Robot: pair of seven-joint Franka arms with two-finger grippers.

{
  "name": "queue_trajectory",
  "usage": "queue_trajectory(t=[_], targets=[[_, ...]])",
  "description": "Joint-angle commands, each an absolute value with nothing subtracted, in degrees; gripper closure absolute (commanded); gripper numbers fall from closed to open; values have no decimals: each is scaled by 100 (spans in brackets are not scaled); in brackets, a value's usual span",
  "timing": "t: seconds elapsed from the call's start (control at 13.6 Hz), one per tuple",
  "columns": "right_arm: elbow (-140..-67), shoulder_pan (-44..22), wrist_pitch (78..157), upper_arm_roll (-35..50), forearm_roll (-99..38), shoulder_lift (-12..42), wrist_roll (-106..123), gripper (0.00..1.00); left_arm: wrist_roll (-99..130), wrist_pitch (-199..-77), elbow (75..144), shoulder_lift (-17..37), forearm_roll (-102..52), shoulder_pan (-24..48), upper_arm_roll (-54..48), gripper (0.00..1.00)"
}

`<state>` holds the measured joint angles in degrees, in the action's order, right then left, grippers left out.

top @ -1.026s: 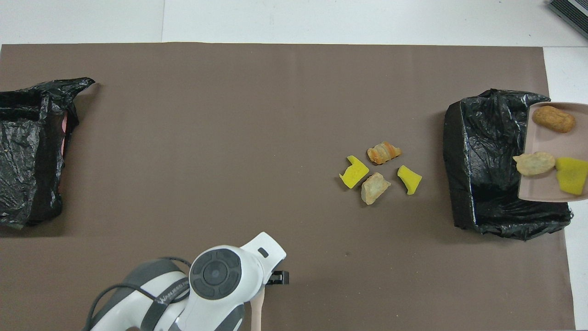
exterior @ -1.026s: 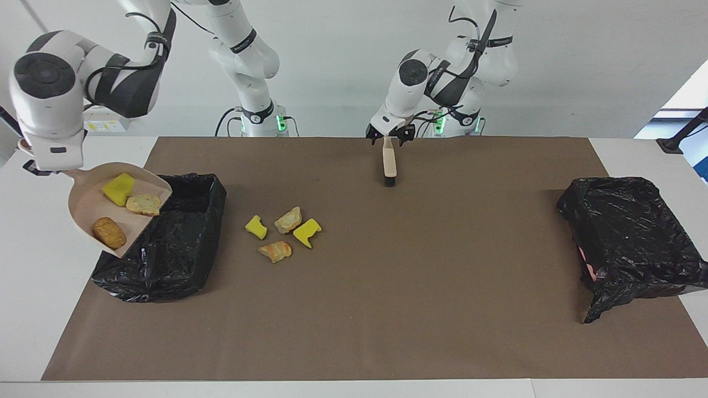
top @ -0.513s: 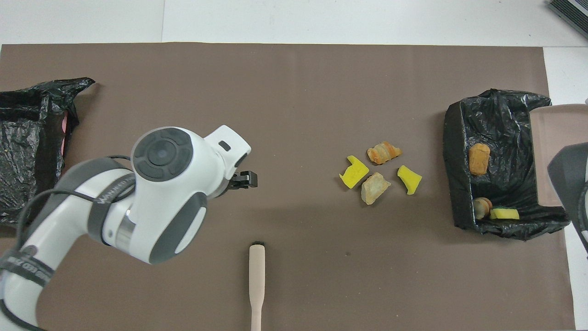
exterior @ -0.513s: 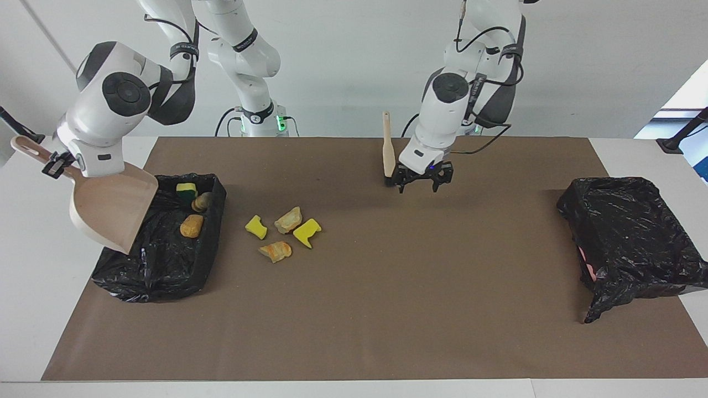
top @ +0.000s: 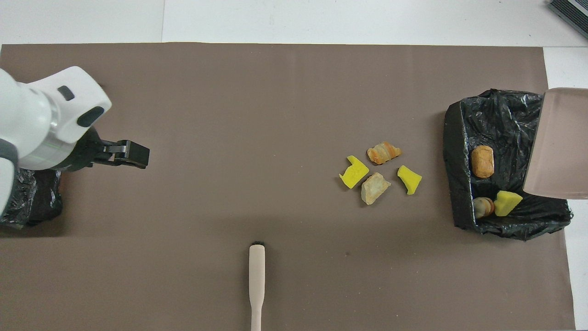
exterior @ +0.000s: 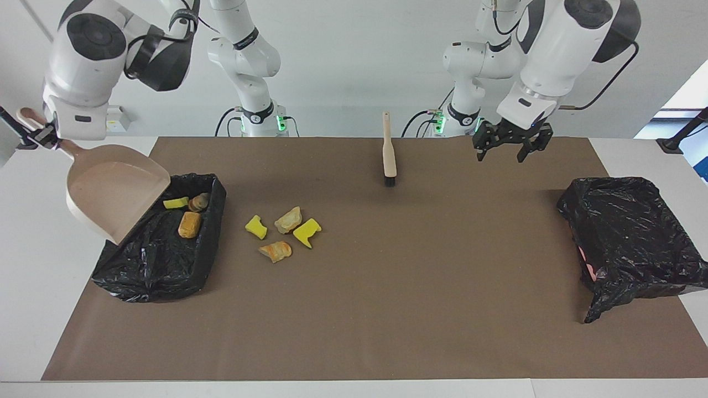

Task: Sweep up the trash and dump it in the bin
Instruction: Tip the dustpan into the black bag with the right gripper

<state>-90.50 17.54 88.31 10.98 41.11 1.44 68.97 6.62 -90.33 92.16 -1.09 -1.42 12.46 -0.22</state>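
Three scraps (exterior: pixel 189 224) now binned | right gripper (exterior: pixel 40 136) clamps dustpan (exterior: pixel 113 188) | left gripper (exterior: pixel 511 146) open, risen

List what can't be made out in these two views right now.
- Right hand: overhead view cuts it off at the edge; only the dustpan blade shows there.
- Bin at the left arm's end: its inside is hidden in the facing view by crumpled black liner; in the overhead view the left arm covers most of it.
- Brush bristles: overhead view shows only a dark tip past the handle.
- Bin at the right arm's end: the dustpan hides part of its inside from overhead.
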Motion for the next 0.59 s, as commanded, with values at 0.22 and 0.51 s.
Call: queue_trajectory(t=[0.22,0.51], targets=[[-8974,1697,8087,1151,2051,-220,4014,100,55,-8429,8552,-114,105,511,-9,0],[-9009,872,7831,1222,1242,-220,1842,100,-395,-8306,8455,-140,71,404,53,0]])
